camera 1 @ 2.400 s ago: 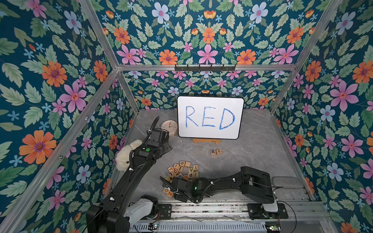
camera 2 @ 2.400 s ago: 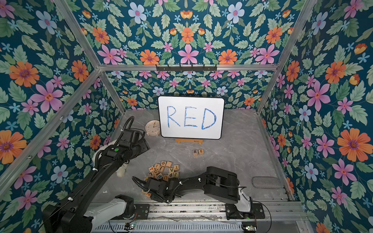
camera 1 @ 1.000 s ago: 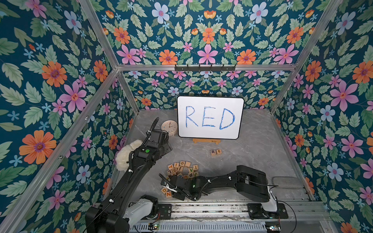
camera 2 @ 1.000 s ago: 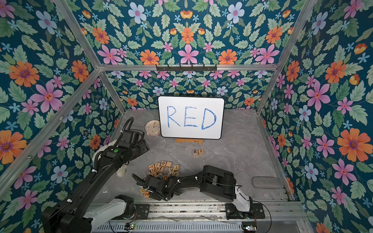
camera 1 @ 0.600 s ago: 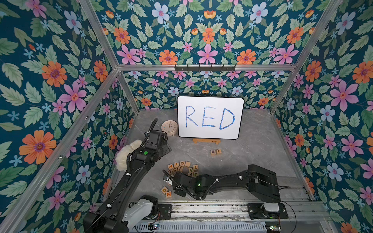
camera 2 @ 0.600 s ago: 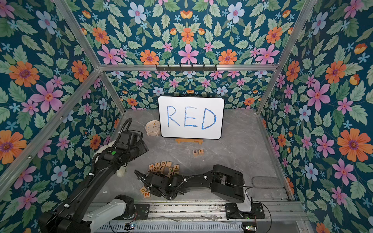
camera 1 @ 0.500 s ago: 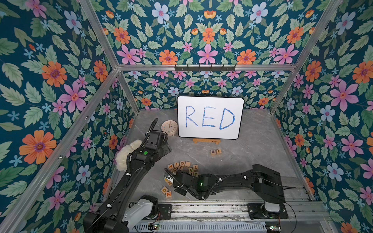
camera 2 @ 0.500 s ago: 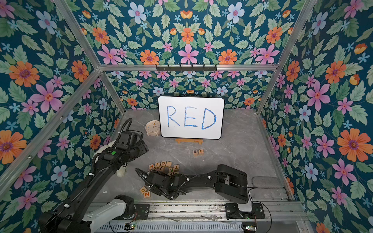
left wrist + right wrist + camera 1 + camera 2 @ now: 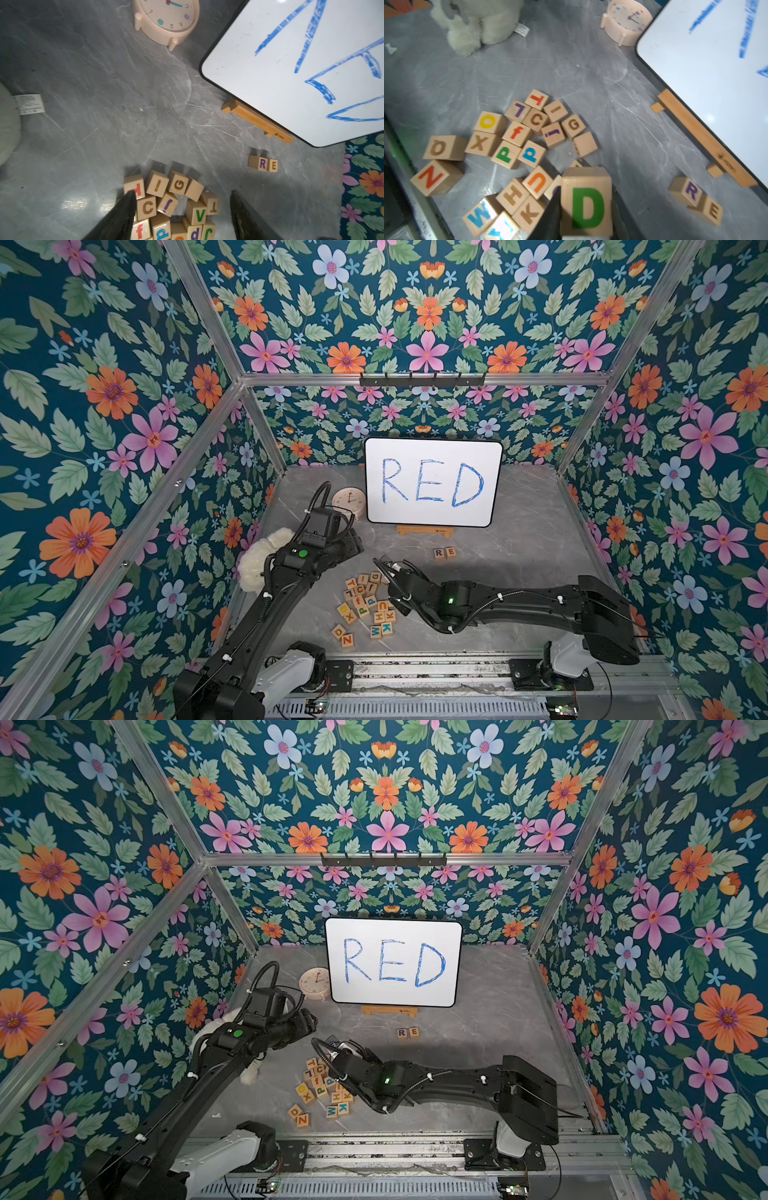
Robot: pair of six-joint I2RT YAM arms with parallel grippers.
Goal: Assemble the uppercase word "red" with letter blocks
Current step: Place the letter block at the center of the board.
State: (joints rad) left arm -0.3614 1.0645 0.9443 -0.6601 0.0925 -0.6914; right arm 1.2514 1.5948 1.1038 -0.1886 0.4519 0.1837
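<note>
While the right gripper [image 9: 584, 220] clamps a pale wooden cube printed with a green D [image 9: 587, 205] between its two dark fingers, held up over the loose pile of letter blocks [image 9: 517, 135], the purple R cube [image 9: 691, 190] and the brown E cube [image 9: 713, 212] sit touching side by side on the grey marbled tabletop [image 9: 571, 62], just in front of the white board [image 9: 432, 483] handwritten with a blue RED. Over that same pile the left gripper [image 9: 181, 194] hangs with its jaws parted, gripping nothing.
</note>
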